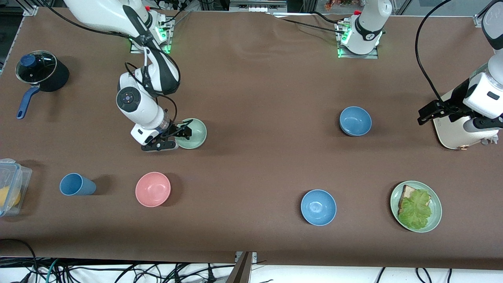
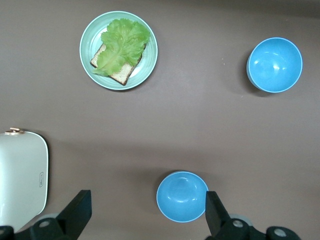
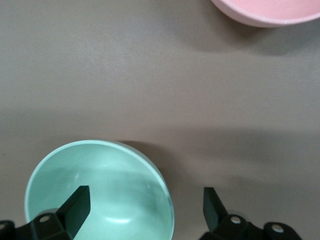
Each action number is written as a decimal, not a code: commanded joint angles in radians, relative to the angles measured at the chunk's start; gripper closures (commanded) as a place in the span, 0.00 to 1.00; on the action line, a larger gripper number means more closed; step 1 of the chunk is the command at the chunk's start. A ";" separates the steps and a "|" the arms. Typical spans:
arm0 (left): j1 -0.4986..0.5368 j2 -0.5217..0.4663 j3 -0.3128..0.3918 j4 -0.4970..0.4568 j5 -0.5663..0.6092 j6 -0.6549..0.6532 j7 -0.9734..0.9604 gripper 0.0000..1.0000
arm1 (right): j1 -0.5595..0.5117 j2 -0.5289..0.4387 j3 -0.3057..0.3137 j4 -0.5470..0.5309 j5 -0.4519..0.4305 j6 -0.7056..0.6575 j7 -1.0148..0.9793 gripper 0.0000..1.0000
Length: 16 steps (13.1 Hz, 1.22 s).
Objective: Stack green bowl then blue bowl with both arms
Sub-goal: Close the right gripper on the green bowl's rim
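Green bowl (image 1: 191, 133) sits upright on the brown counter (image 1: 255, 78) toward the right arm's end, farther from the front camera than the pink bowl (image 1: 153, 189). The right gripper (image 1: 173, 137) is down at this bowl, its fingers spread wide: in the right wrist view one finger (image 3: 75, 207) shows over the bowl's (image 3: 100, 192) inside and the other (image 3: 215, 210) over bare counter just beside the rim, so the rim lies between them, not clamped. The pink bowl's edge (image 3: 265, 12) shows in that same view.

Also at this end stand a dark pot with a glass lid (image 1: 39, 74), a clear plastic box (image 1: 11, 186) and a blue cup (image 1: 76, 184) lying near the pink bowl.

Toward the left arm's end are two alike blue bowls: one (image 1: 355, 121) farther from the front camera, the other (image 1: 318, 207) nearer to it. A green plate with bread and lettuce (image 1: 416, 206) rests beside the nearer one.

The left gripper (image 1: 436, 112) hangs in the air over the counter beside a white appliance (image 1: 458, 129), spread wide and holding nothing. Its wrist view looks down on the farther blue bowl (image 2: 182, 196) between its fingers (image 2: 77, 210), with the other bowl (image 2: 275, 65), the plate (image 2: 118, 50) and the appliance (image 2: 22, 180) around.
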State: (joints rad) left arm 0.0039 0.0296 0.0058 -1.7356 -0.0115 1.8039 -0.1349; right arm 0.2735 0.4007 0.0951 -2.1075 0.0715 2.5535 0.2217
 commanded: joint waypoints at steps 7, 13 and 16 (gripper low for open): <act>0.015 -0.003 -0.003 0.001 -0.008 -0.001 0.014 0.00 | 0.035 0.004 0.009 -0.051 0.013 0.080 0.126 1.00; 0.027 -0.003 -0.006 -0.001 -0.019 -0.001 0.009 0.00 | 0.151 0.099 0.015 0.183 0.013 -0.011 0.345 1.00; 0.028 -0.005 -0.006 0.001 -0.021 -0.001 0.008 0.00 | 0.265 0.212 0.014 0.378 0.010 -0.049 0.568 1.00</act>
State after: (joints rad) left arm 0.0214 0.0301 0.0073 -1.7356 -0.0115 1.8039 -0.1355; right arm 0.4767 0.5072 0.1144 -1.8827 0.0726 2.5367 0.6785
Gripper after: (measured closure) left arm 0.000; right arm 0.960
